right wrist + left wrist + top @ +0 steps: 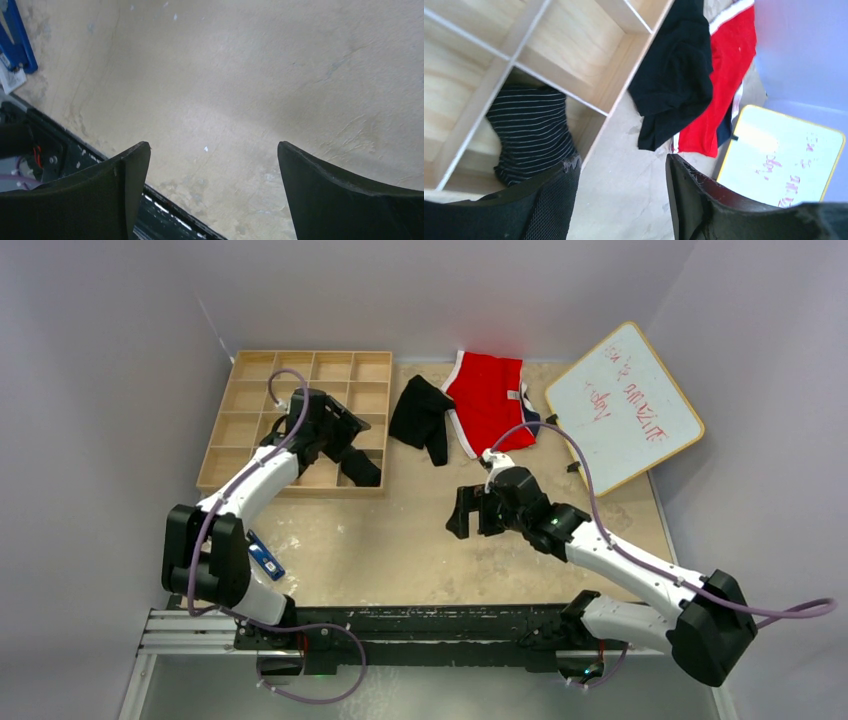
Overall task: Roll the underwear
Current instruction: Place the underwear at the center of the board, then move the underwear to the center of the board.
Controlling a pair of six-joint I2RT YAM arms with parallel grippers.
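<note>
1. Wood grid tray (pixel 250 410) at far left of table (pixel 400 550), top view. Striped black underwear (pixel 362 470) bundled in tray's near-right corner compartment. Left gripper (pixel 345 445) just above that bundle; jaw gap hard to read from here. Plain black underwear (pixel 422 418) crumpled on table just right of tray, edge against red briefs (pixel 487 400). Whiteboard (pixel 625 405) at far right. Right gripper (pixel 465 512) mid-table, well apart from both garments, jaws spread wide, nothing in them.
2. Left wrist view: fingers (pixel 551 200) apart, only bare table between them, nothing clamped. Striped black underwear (pixel 531 132) down in its compartment, just beside one fingertip; rolled or bunched, cannot tell which. Plain black underwear (pixel 674 75) beyond, overlapping red briefs (pixel 726 75). Whiteboard (pixel 781 160) at right.
3. Right wrist view: fingers (pixel 345 195) wide apart over bare scuffed table, empty. Blue tag (pixel 17 40) in top-left corner, black base rail (pixel 55 150) at lower left.
</note>
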